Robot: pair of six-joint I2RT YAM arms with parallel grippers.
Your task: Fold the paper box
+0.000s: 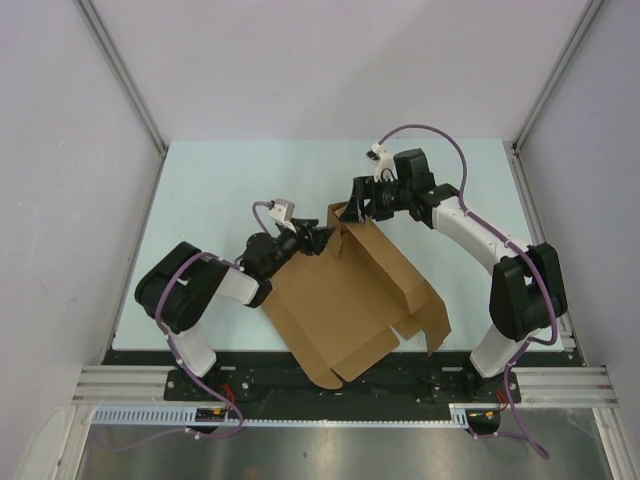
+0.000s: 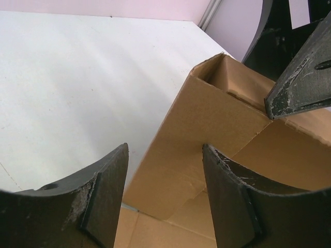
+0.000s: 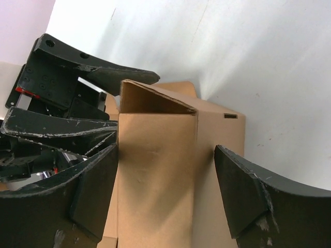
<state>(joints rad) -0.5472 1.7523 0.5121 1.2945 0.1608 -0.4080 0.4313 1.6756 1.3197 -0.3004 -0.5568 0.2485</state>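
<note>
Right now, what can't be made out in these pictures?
- Top view: the pale table under the brown cardboard box, covered by it.
- Left wrist view: the box's bottom, cut off by the frame edge and the left gripper.
- Right wrist view: whether the right gripper touches the box; shadowed.

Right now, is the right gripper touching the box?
Cannot tell. In the right wrist view the box wall stands between the right gripper's open fingers; one finger meets its edge with no gap showing, but contact isn't plain.
</note>
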